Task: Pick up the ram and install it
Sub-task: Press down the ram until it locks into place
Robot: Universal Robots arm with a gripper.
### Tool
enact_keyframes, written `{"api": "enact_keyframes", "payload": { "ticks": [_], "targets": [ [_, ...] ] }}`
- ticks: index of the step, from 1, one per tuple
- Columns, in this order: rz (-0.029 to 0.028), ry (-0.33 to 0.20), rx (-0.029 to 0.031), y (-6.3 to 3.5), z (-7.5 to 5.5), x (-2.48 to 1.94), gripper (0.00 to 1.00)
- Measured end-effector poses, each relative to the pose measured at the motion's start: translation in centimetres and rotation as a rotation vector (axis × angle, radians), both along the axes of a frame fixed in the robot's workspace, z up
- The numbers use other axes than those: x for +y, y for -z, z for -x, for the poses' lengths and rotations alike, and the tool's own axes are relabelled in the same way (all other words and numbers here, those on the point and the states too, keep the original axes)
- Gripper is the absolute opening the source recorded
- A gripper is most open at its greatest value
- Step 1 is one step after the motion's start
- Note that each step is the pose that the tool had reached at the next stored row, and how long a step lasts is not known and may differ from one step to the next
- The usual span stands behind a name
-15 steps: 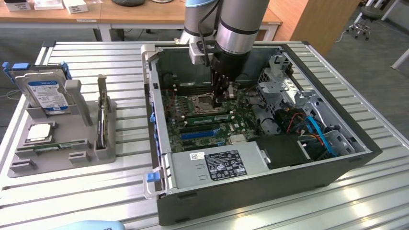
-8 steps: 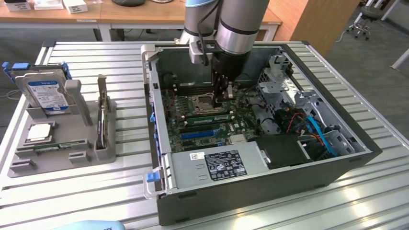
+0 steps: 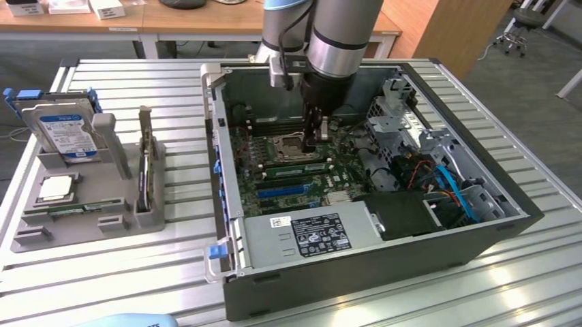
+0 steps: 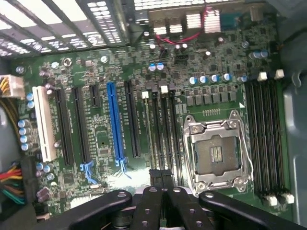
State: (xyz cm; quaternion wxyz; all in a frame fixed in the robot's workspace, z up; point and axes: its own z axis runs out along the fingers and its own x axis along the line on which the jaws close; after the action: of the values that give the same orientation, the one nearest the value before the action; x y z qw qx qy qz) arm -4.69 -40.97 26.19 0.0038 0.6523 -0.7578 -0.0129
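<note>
- Exterior view: gripper (image 3: 314, 144) at frame centre, inside the computer case (image 3: 364, 272); fingers pressed together, pinching nothing
- ram (image 3: 289, 161) seated by the CPU socket (image 3: 282, 144), directly under the fingertips

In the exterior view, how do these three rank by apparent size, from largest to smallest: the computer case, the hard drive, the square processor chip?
1. Computer case, by far the largest.
2. Hard drive, standing in the grey holder.
3. Processor chip, smallest, lying in the same holder.

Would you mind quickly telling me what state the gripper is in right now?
Gripper: shut, down inside the computer case over the motherboard, beside the empty processor socket; it holds nothing.
</note>
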Motion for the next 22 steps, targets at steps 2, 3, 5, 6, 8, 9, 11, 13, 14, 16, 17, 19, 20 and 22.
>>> {"api": "enact_keyframes", "payload": {
  "ticks": [2,3,5,6,8,9,11,13,14,16,17,19,20,22],
  "targets": [
    [0.0000,0.044,0.0000,0.01,0.00,0.00,0.10],
    [0.0000,0.059,0.0000,0.02,0.00,0.00,0.10],
    [0.0000,0.088,0.0000,0.02,0.00,0.00,0.10],
    [0.0001,0.102,0.0000,0.02,0.00,0.00,0.10],
    [0.0000,0.129,0.0000,0.04,0.00,0.00,0.10],
    [0.0000,0.143,0.0000,0.04,0.00,0.00,0.10],
    [0.0000,0.172,0.0000,0.05,0.00,0.00,0.10],
    [0.0000,0.198,0.0000,0.06,0.00,0.00,0.10],
    [0.0000,0.211,0.0000,0.06,0.00,0.00,0.10],
    [0.0000,0.236,0.0000,0.06,0.00,0.00,0.10],
    [0.0000,0.249,-0.0001,0.06,0.00,0.00,0.10],
    [0.0000,0.276,0.0000,0.06,0.00,0.00,0.10],
    [0.0000,0.290,0.0000,0.07,0.00,0.00,0.10],
    [0.0000,0.316,-0.0001,0.07,0.00,0.00,0.10]
  ]
}}
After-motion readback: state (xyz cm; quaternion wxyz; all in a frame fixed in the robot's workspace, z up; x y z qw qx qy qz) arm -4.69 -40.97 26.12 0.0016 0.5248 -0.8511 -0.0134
